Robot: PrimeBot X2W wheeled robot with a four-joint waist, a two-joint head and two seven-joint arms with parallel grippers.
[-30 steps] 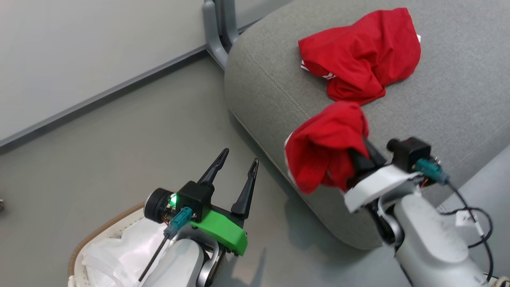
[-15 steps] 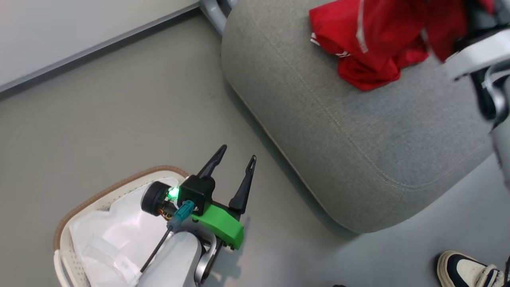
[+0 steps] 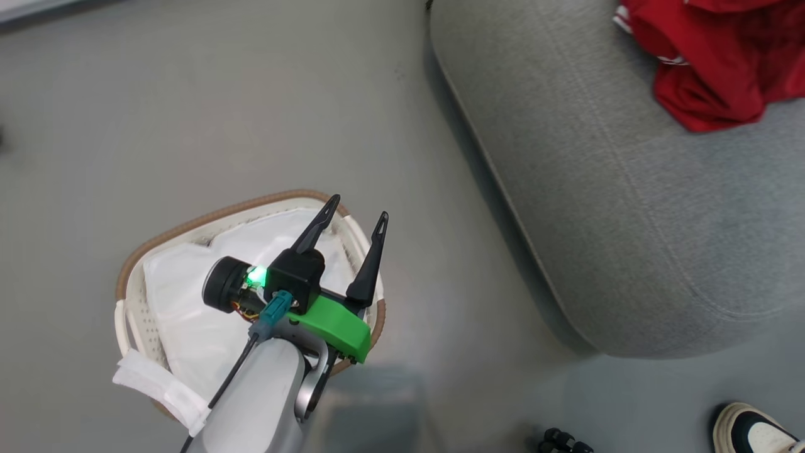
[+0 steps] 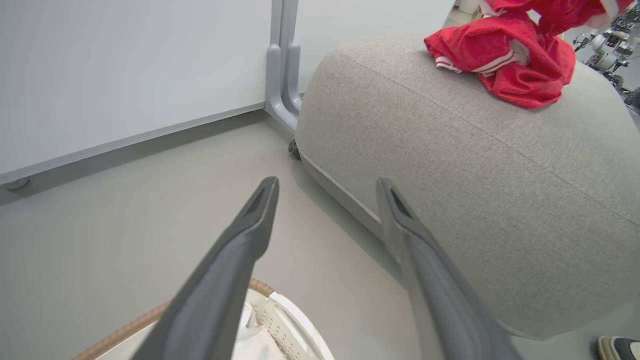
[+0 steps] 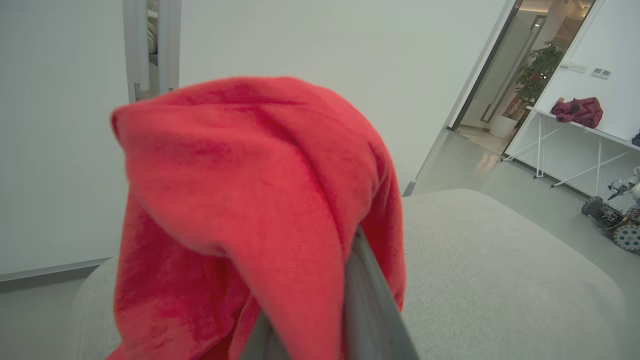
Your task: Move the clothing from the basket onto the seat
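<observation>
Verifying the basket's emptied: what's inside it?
Inside the basket a white liner sheet shows, with no red fabric. The open left gripper and its forearm cover the near-right part in the head view, so that part cannot be seen.

head: steeply downward | left wrist: low, toward seat (image 4: 475,200) | right wrist: close over seat | shared: seat

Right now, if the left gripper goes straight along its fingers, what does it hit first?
Most likely the seat, low on its near side: the open left gripper points across bare floor toward it. Depth is unclear, so the floor could come first.
</observation>
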